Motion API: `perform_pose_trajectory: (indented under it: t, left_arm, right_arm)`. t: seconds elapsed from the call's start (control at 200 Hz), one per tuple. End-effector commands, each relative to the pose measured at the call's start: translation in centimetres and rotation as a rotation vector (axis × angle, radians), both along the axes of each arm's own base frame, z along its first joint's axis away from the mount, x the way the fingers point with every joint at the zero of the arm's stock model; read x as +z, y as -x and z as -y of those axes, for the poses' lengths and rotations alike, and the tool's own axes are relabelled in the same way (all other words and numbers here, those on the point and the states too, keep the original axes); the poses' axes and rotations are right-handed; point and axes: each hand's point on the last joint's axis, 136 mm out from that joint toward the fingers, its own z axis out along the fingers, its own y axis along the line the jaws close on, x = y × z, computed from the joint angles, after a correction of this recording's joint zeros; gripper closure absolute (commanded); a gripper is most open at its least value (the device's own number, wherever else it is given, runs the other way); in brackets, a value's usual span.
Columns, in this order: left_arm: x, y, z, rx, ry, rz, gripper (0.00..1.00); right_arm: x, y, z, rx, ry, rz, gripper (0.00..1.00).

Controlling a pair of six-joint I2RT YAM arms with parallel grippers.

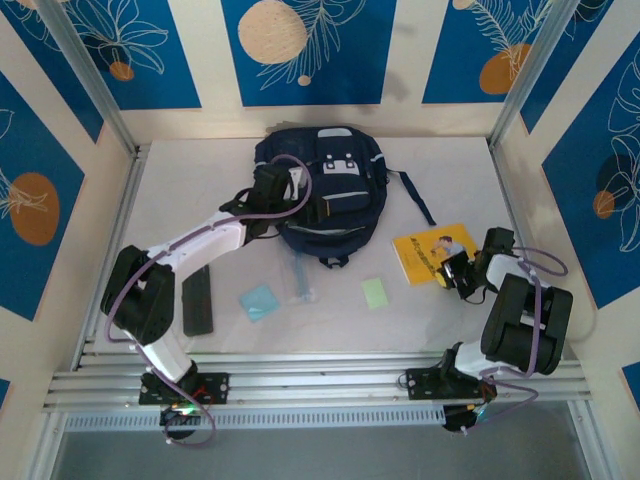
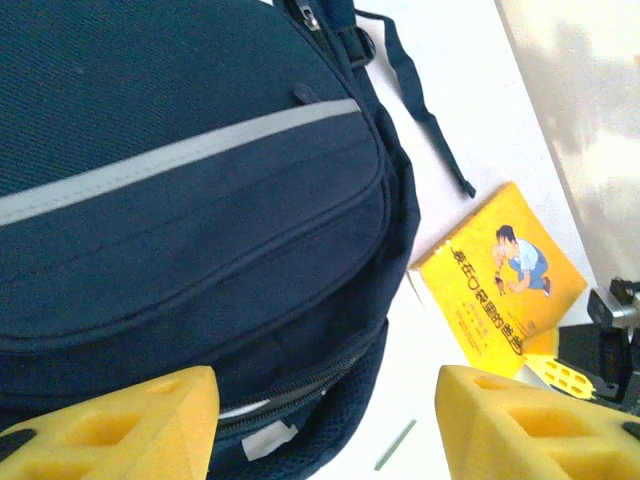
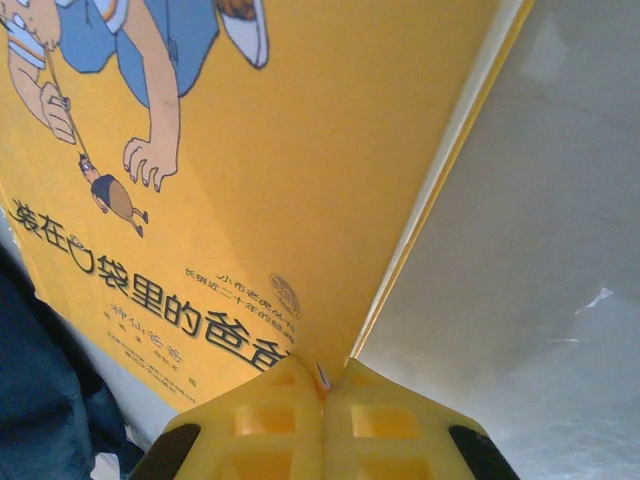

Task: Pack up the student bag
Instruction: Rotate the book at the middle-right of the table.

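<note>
Finds student bag lying flat on bench. Notes left gripper open at the bag's near left edge, fingers apart, pinching nothing. Notes right gripper clamped on a corner of yellow book, right of the bag.

Overhead camera looks down; close wrist cameras share book

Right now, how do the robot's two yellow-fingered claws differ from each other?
The left gripper has its fingers spread wide; the right gripper has them pressed together. The left one faces the dark navy fabric backpack; the right one pinches a corner of the yellow picture book. Both have blocky yellow fingers.
</note>
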Motion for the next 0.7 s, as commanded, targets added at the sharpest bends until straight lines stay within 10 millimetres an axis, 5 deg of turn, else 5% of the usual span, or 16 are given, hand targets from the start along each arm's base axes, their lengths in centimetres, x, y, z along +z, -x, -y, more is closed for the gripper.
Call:
perform_pose_trajectory:
  t: [0.0,0.25,0.475,0.69]
  left_arm:
    - [0.9,0.3,1.7,-0.043,0.040,0.005,0.41]
    - [0.8,0.9,5.5,-0.134,0.067,-0.007,0.42]
    - [-0.5,2.1,12.4,-0.310,0.073,-0.032,0.42]
    - [-3.3,2.7,16.1,-0.403,0.023,-0.086,0.42]
  right_arm:
    - [0.8,-1.0,-0.4,0.087,0.012,0.047,1.00]
    - [3.3,-1.6,-2.3,0.263,0.052,0.090,1.00]
    - [3.4,1.6,-7.2,0.389,0.026,0.051,1.00]
    - [4.3,4.3,-7.8,0.423,0.041,0.053,1.00]
